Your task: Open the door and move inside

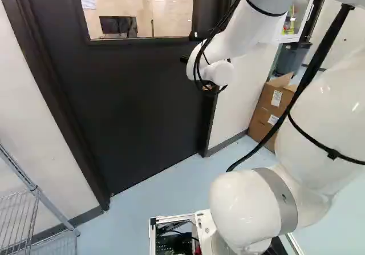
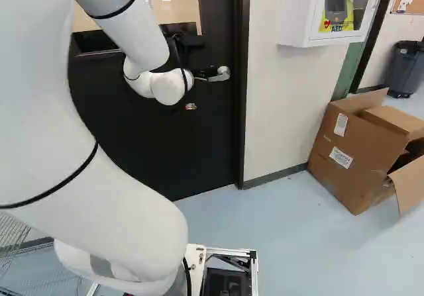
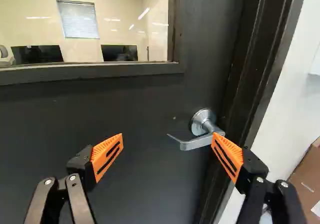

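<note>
Broad, white and rounded, the lower links of the arm [image 2: 112,210] are seen closest, with black cable [image 1: 319,61] strapped along them. Beyond them the door [image 1: 131,106] is seen closed in its dark frame [image 3: 260,68]. It is finished in flat black, and a window [image 1: 165,9] is set in its upper part, through which monitors and a blind are shown. The silver lever handle [image 3: 197,143] is mounted on the door near its latch edge, below the window's level. Its round rose [image 3: 201,122] is fixed to the door's face, and the lever is pointed away from the frame, its free end bent back toward the door.

From the base joint the arm is carried up, then out and down toward the door, with the wrist bent close before the latch side. The end effector [image 1: 212,87] is aimed at the door with its fingers spread wide; by one orange pad [image 3: 227,156] the lever's pivot end is overlapped in the wrist view, though contact cannot be told. The other pad [image 3: 106,156] is held before the door, well apart from the lever.

Beside the door, past its latch side, a white cabinet [image 2: 301,24] is mounted above cardboard boxes [image 2: 351,150]. Beside its opposite edge a wire rack [image 1: 57,212] is placed.
</note>
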